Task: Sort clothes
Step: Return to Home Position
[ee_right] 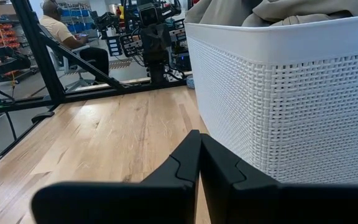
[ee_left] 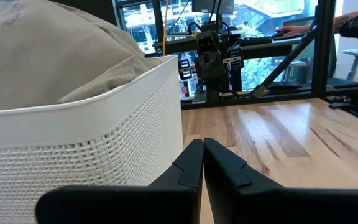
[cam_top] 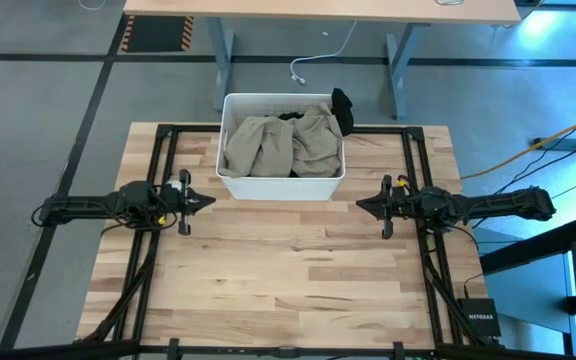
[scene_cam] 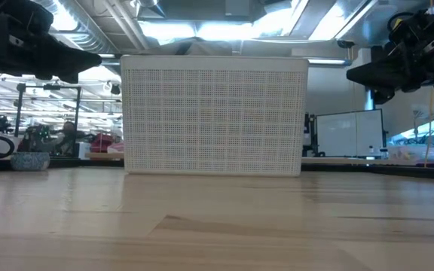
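Observation:
Khaki-beige garments [cam_top: 283,143] fill a white tub [cam_top: 280,184] at the table's far middle. A black garment [cam_top: 342,108] hangs over the tub's far right corner. The beige cloth also shows in the left wrist view [ee_left: 48,56] and the right wrist view [ee_right: 278,11]. My left gripper [cam_top: 211,200] is shut and empty, above the table left of the tub. My right gripper [cam_top: 359,206] is shut and empty, right of the tub. The pink, olive and navy garments are hidden.
The tub's perforated wall [scene_cam: 213,117] stands on the wooden table [cam_top: 288,280]. Free tabletop lies in front of it, toward the near edge. Black frame rails [cam_top: 158,160] run along both sides. A person [ee_right: 58,28] sits in the room beyond.

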